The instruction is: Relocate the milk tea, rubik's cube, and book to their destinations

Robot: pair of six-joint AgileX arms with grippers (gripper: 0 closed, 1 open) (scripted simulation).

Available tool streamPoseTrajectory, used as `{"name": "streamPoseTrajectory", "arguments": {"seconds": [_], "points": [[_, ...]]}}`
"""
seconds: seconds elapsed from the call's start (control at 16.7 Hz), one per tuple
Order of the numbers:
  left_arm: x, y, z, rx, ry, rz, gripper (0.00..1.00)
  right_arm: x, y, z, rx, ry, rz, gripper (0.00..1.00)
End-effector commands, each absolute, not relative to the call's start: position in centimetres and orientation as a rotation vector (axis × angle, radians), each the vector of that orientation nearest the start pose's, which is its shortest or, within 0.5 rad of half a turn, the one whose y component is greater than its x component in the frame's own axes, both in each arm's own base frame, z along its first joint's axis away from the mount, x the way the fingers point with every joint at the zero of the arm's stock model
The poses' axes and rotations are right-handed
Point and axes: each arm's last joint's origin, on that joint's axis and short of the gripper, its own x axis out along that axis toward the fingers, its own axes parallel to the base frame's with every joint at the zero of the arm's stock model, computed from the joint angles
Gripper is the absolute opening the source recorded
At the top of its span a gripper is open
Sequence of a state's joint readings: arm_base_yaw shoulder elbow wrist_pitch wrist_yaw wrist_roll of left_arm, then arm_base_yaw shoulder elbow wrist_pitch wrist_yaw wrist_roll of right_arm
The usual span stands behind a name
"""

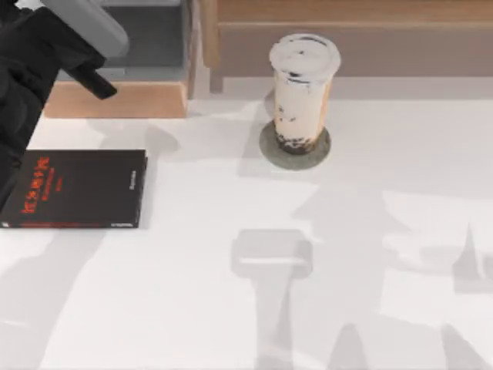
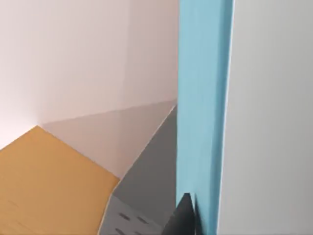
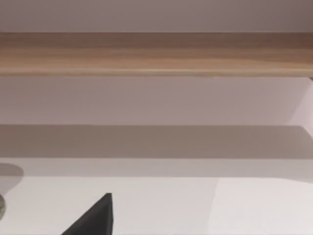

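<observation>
From above, the tall clear lidded milk tea cup (image 1: 303, 91) stands on a round grey coaster (image 1: 295, 148); my left arm is far-left. At my left wrist, the teal-blue book (image 2: 201, 112) stands upright, long axis vertical, beside my fingertip (image 2: 183, 218); grip unclear.

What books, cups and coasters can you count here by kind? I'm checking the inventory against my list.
Books: 2, the black book on the table and the book with the teal-blue cover beside the left hand.
Cups: 1, the milk tea.
Coasters: 1, the coaster under it.
Total: 4.
</observation>
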State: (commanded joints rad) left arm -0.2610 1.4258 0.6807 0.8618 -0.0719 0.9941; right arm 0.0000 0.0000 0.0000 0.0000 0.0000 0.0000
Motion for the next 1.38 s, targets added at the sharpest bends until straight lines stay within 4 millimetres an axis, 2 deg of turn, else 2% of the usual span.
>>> {"name": "streamPoseTrajectory", "arguments": {"seconds": [0.36,0.54,0.66,0.9,1.38], "points": [[26.3,-5.0,13.5,1.409,0.174,-0.291,0.00,10.6,-0.1,16.0,0.000,0.000,0.000,1.00],[25.1,-4.0,9.6,1.516,0.335,-0.406,0.00,10.6,-0.1,16.0,0.000,0.000,0.000,1.00],[24.7,-3.7,8.7,1.539,0.377,-0.439,0.00,10.6,-0.1,16.0,0.000,0.000,0.000,1.00],[25.0,-3.9,9.2,1.544,0.351,-0.424,0.00,10.6,-0.1,16.0,0.000,0.000,0.000,1.00],[25.2,-3.8,8.5,1.539,0.377,-0.439,0.00,10.6,-0.1,16.0,0.000,0.000,0.000,1.00]]}}
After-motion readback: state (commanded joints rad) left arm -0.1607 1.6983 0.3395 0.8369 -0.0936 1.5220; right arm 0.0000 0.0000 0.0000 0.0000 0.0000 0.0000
